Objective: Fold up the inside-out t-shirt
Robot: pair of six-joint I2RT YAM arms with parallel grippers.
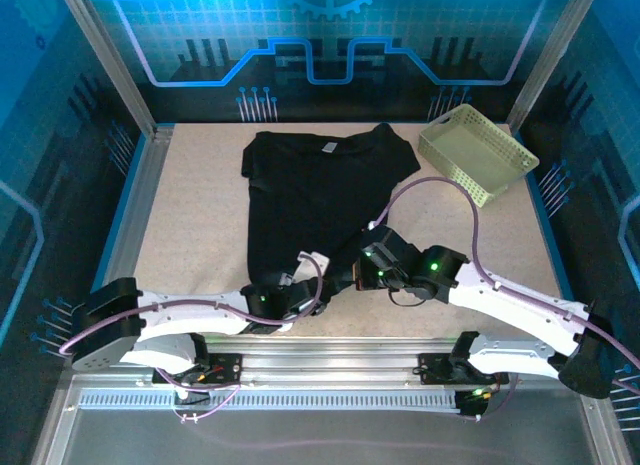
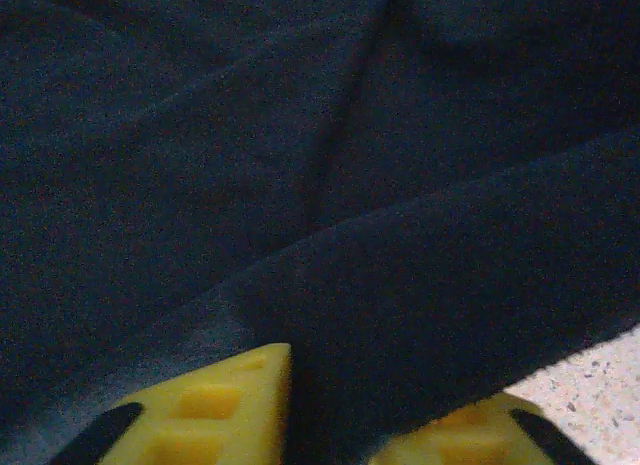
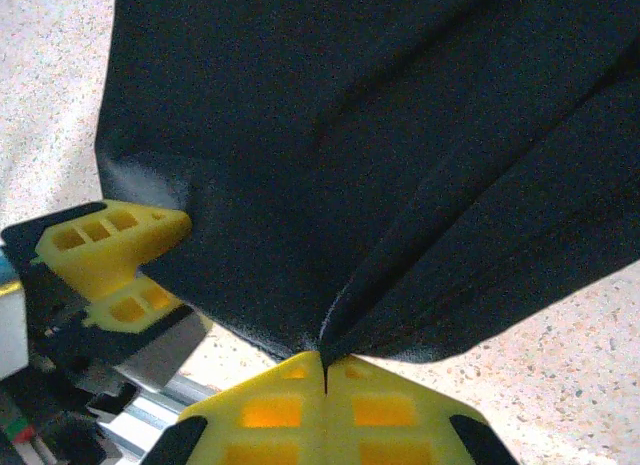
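Note:
The inside-out t-shirt (image 1: 310, 200) lies flat on the table, black, with its collar and pale neck tag (image 1: 327, 147) at the far end. Both grippers are at its near hem. My left gripper (image 1: 303, 283) has a fold of the hem packed between its yellow fingers (image 2: 225, 400); the cloth covers most of the other finger. My right gripper (image 3: 325, 360) is shut, with a pinch of the hem caught at its tips. In the right wrist view the left gripper's fingers (image 3: 115, 240) sit close by on the same hem edge.
A pale yellow-green lattice basket (image 1: 478, 153) stands at the far right of the speckled table (image 1: 190, 225), beside the shirt's right sleeve. Metal frame rails border the table on the left (image 1: 135, 200) and along the near edge.

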